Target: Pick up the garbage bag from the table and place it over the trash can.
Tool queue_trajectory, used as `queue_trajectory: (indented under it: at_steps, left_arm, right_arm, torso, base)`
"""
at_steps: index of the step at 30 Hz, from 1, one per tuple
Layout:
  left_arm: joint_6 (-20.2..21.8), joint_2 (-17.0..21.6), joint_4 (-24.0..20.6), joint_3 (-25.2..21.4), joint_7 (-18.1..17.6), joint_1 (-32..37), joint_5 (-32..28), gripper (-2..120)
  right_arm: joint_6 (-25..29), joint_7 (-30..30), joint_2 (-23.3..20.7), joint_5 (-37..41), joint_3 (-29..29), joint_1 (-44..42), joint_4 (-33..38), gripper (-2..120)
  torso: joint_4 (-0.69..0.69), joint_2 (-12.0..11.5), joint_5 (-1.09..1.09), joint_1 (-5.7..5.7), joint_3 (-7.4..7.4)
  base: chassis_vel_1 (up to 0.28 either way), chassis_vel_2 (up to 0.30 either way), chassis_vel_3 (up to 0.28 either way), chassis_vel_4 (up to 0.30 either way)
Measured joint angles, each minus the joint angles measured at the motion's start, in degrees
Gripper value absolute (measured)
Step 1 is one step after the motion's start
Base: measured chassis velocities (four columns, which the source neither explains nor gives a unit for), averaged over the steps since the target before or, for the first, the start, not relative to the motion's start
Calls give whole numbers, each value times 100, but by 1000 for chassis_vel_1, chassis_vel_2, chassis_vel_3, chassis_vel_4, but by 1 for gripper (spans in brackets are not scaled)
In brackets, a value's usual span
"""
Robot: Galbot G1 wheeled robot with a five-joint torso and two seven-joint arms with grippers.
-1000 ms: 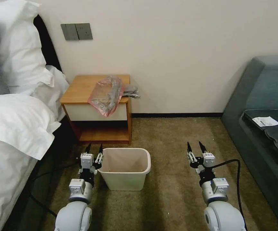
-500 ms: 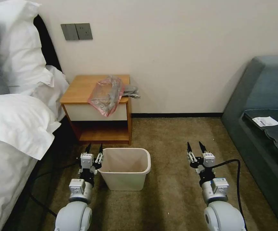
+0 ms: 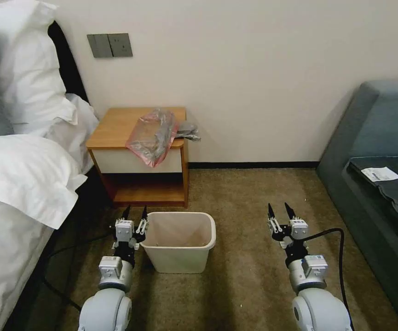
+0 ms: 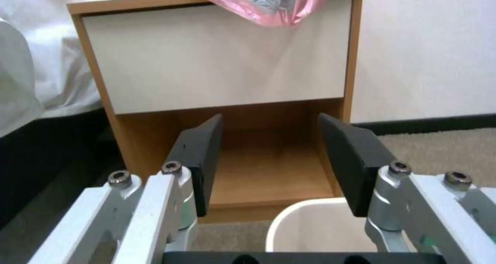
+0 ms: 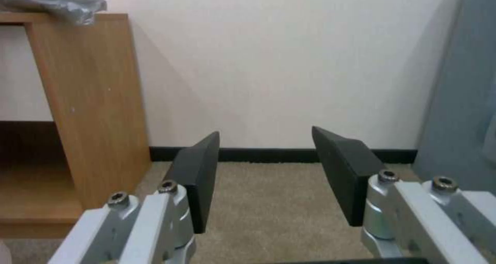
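While nothing has shifted across the last second in the head view, the garbage bag [image 3: 152, 135] lies on the right part of the surface [image 3: 116, 126], its pink edge hanging over the white drawer front. The trash can [image 3: 179, 241] stands on the carpet in front, unlined. The left hand [image 3: 134, 216] hangs just beside the can's left rim, released and holding nothing; the right hand [image 3: 280, 214] hangs well apart to the right, also released and empty. By my reading the pick-up has not begun and both arms are waiting.

From the left wrist view, the left hand [image 4: 269, 163] has its fingers spread, facing the lower shelf; the garbage bag [image 4: 269, 2] is cut off by the frame, and the trash can [image 4: 310, 229] shows part of its rim.

From the right wrist view, the right hand [image 5: 266, 178] is spread over carpet; a grey crumple [image 5: 57, 0] at the surface's corner [image 5: 88, 101] is hard to identify.
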Motion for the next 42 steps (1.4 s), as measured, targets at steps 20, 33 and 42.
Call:
queue_trajectory:
  at_steps: [20, 33, 42]
  left_arm:
    - [-2550, 905, 1362, -1288, 748, -830, -1956, 99]
    - [-2544, 952, 1190, -1222, 1604, -678, -2616, 100]
    - [-2486, 977, 1035, -1139, 2312, -536, -2964, 100]
  right_arm:
    - [2522, -1069, 258, 309, 476, 167, -1245, 104]
    - [2591, -1400, 254, 418, 462, 216, -973, 114]
    - [2556, -1504, 90, 509, 395, 533, -958, 102]
  torso:
    - [-1, 0, 2, 0, 0]
    - [0, 0, 0, 0, 0]
    - [0, 0, 0, 0, 0]
  base:
    - [0, 0, 0, 0]
    - [0, 0, 0, 0]
    - [0, 0, 0, 0]
